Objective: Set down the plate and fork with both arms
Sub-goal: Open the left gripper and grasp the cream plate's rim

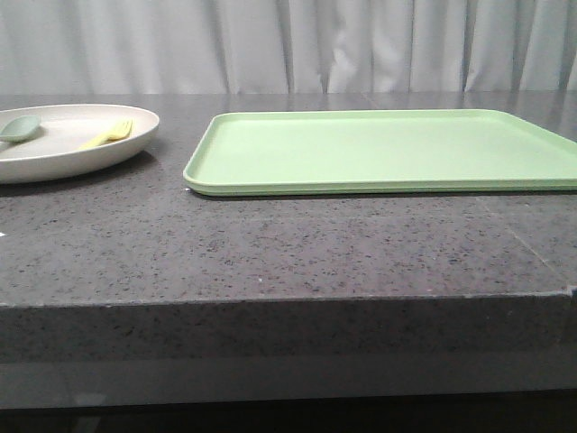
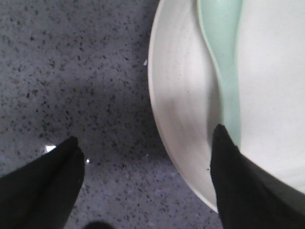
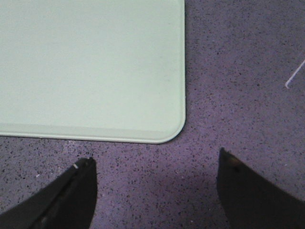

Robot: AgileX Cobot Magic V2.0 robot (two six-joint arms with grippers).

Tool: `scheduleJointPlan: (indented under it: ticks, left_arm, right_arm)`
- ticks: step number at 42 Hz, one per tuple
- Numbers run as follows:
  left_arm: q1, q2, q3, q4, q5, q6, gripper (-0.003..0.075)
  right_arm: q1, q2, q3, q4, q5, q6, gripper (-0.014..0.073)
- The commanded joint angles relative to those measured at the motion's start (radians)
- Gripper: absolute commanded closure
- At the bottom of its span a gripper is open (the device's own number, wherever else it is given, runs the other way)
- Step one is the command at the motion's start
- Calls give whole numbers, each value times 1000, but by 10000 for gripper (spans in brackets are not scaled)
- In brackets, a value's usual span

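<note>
The cream plate (image 1: 54, 155) sits at the far left of the counter. The pale-yellow fork (image 1: 108, 133) lies in it, beside a muted-green spoon (image 1: 20, 128). In the left wrist view my left gripper (image 2: 145, 143) is open above the plate's rim (image 2: 176, 95): one finger over the counter, the other over the plate by the spoon's handle (image 2: 224, 57). The fork is out of that view. In the right wrist view my right gripper (image 3: 155, 160) is open and empty above bare counter, just off a corner of the light-green tray (image 3: 95, 67). Neither gripper shows in the front view.
The flat light-green tray (image 1: 388, 149) lies at centre-right of the dark speckled counter (image 1: 288, 244). A grey curtain hangs behind. The counter's front edge runs across the lower front view. A thin pale line (image 3: 295, 74) lies on the counter in the right wrist view.
</note>
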Motion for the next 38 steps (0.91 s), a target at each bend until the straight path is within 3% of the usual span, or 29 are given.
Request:
scheduleJointPlan:
  ticks: [1, 14, 29, 38]
  left_arm:
    - [2, 7, -86, -35, 19, 6, 205]
    - [-24, 134, -230, -45, 67, 6, 337]
    - [-51, 167, -253, -43, 68, 6, 374]
    - [-65, 167, -253, -43, 68, 6, 589]
  right_arm:
    - [-5, -5, -32, -2, -69, -3, 44]
    - [-5, -5, -32, -2, -69, -3, 44]
    - [-5, -5, -32, -2, -69, -3, 44]
    - [-5, -5, -32, -2, -69, -3, 44]
